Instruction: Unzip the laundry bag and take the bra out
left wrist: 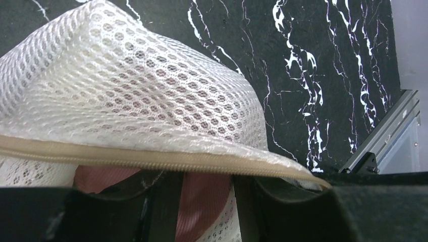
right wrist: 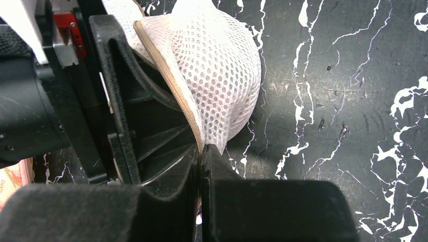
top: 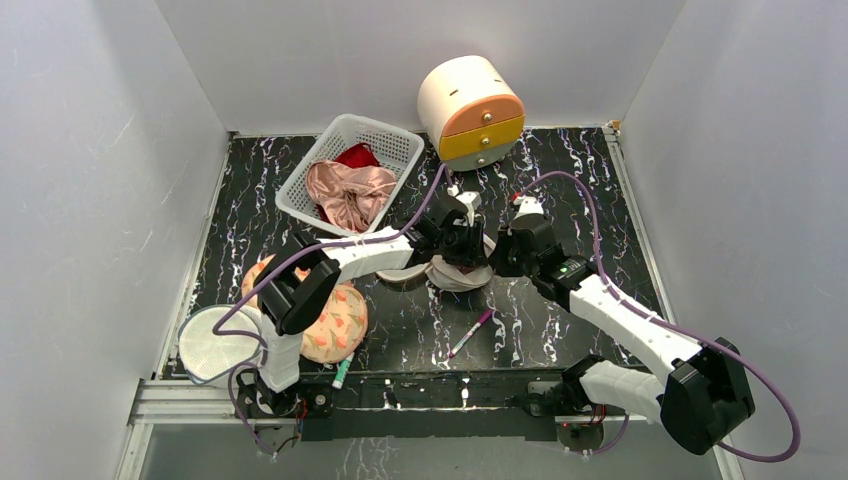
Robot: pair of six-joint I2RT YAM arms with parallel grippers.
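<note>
The laundry bag [top: 462, 276], a beige-white mesh pouch, lies mid-table between both grippers. In the left wrist view its mesh [left wrist: 126, 91] domes over a beige zip rim [left wrist: 151, 159] that is lifted open. Under that rim my left gripper [left wrist: 204, 184] has its jaws apart, and pink-red ribbed fabric [left wrist: 202, 206], apparently the bra, lies in the gap inside the bag. My right gripper [right wrist: 201, 151] is shut on the bag's zip edge [right wrist: 174, 85], holding it up. From above, the left gripper [top: 455, 238] and right gripper [top: 497, 252] crowd over the bag and hide most of it.
A white lattice basket [top: 300, 188] with pink and red cloth stands at the back left. A cream round drawer box [top: 470, 105] sits at the back. A peach floral padded piece [top: 342, 322] and a white mesh disc [top: 212, 345] lie near left. A pink pen [top: 470, 333] lies in front.
</note>
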